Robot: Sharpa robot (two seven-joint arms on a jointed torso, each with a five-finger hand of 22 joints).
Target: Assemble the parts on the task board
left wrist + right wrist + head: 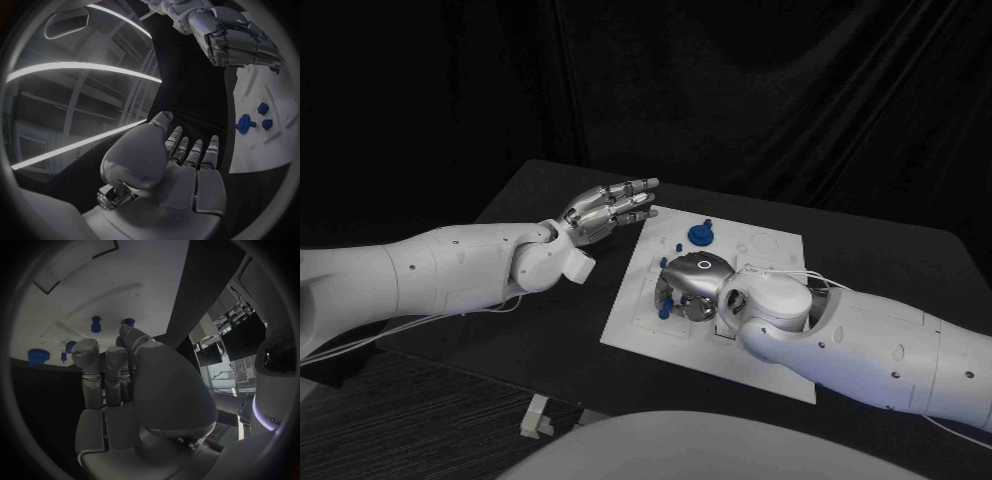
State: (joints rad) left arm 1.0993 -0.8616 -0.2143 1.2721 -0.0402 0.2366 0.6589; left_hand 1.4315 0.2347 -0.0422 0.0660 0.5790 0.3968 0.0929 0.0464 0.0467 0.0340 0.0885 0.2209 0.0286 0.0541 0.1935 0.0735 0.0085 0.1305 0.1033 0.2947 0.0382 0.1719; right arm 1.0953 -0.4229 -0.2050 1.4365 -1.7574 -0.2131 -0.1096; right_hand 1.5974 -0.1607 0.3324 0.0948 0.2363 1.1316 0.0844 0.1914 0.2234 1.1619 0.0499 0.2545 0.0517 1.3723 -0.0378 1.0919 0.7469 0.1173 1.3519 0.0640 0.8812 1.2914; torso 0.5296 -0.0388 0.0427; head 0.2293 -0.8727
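- My left hand [607, 210] hovers beside the white board's [764, 246] far left corner, fingers spread, holding nothing.
- My right hand [692, 283] hovers over the board's near-left part, fingers curled in; I cannot tell whether they grip anything.
- A large blue part [700, 235] stands on the board just beyond my right hand, with smaller blue parts [675, 243] beside it.
- My right hand covers the board under it.
- Black table [560, 340] all round.

Task board [769, 262] matt white plastic; parts [700, 235] smooth blue plastic; right hand [687, 285] glossy metal.
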